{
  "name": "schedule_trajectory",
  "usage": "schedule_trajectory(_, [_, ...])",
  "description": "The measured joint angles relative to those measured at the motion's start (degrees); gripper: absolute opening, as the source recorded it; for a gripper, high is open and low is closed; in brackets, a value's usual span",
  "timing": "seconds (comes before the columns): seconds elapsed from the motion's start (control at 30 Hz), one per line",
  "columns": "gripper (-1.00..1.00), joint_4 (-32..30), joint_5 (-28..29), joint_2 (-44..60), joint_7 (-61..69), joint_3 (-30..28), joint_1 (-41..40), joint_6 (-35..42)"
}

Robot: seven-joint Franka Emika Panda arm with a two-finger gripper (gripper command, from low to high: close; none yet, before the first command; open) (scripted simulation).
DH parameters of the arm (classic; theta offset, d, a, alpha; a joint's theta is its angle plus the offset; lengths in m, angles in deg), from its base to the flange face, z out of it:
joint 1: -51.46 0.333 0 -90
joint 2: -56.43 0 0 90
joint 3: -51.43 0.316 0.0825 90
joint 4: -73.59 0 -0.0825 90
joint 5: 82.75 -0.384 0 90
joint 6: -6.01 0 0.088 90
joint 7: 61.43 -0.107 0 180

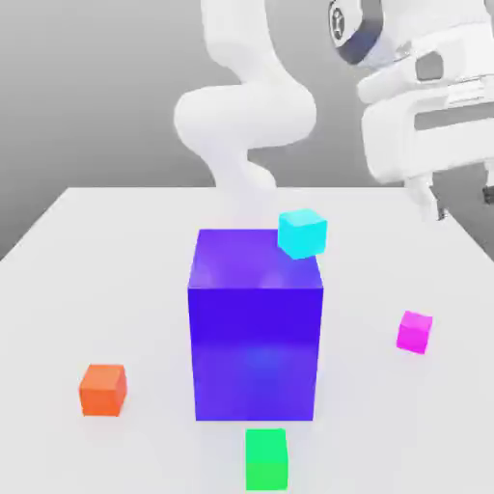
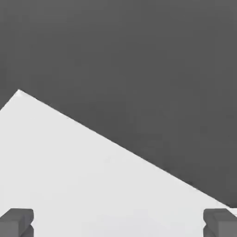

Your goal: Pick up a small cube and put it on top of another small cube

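The small magenta cube (image 1: 414, 332) lies on the white table (image 1: 116, 289) toward the exterior view's right, alone and untouched. My gripper (image 1: 458, 201) hangs well above and behind it at the upper right, with nothing between its fingers. In the hand view the two dark fingertips (image 2: 16, 222) stand far apart, so the gripper (image 2: 118, 224) is open over bare table (image 2: 69, 176) near the table's corner. A small cyan cube (image 1: 303, 233) sits tilted at the upper far corner of the big blue-violet cube (image 1: 256, 328); whether it rests on that cube I cannot tell.
A small orange cube (image 1: 103, 390) lies at the front on the exterior view's left. A small green cube (image 1: 266, 459) sits just in front of the big cube. The arm's white links (image 1: 246, 116) rise behind the big cube.
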Motion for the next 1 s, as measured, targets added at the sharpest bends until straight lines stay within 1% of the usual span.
schedule_trajectory(0.13, [0.0, -4.44, -0.15, 6.14, 1.22, 3.82, 4.14, -4.51])
schedule_trajectory(0.23, [0.0, -7.8, 1.18, 10.8, 1.12, 6.94, 6.63, -7.97])
schedule_trajectory(0.3, [0.0, -10.07, 3.22, 13.94, 0.25, 9.59, 7.38, -10.3])
schedule_trajectory(0.37, [0.0, -12.32, 7.23, 17.18, -2.0, 10.66, 9.64, -12.61])
schedule_trajectory(0.43, [0.0, -12.64, 13.13, 21.13, -5.89, 8.59, 11.79, -15.52])
schedule_trajectory(0.53, [0.0, -11.62, 20.9, 27.34, -11.42, 1.01, 17.02, -20.25])
schedule_trajectory(0.63, [0.0, -10.4, 23.82, 33.47, -13.8, -6.43, 23.77, -25.26])
schedule_trajectory(0.67, [-1.0, -10.18, 24.12, 34.58, -14.1, -7.6, 24.88, -26.18])
schedule_trajectory(0.87, [-1.0, -10.07, 24.52, 35.14, -14.47, -8.15, 25.38, -26.65])
schedule_trajectory(0.93, [-1.0, -10.51, 23.68, 32.99, -13.71, -6.45, 23.83, -24.88])
schedule_trajectory(1.0, [-1.0, -11.3, 20.62, 29.34, -11.3, -3.34, 21.44, -21.99])
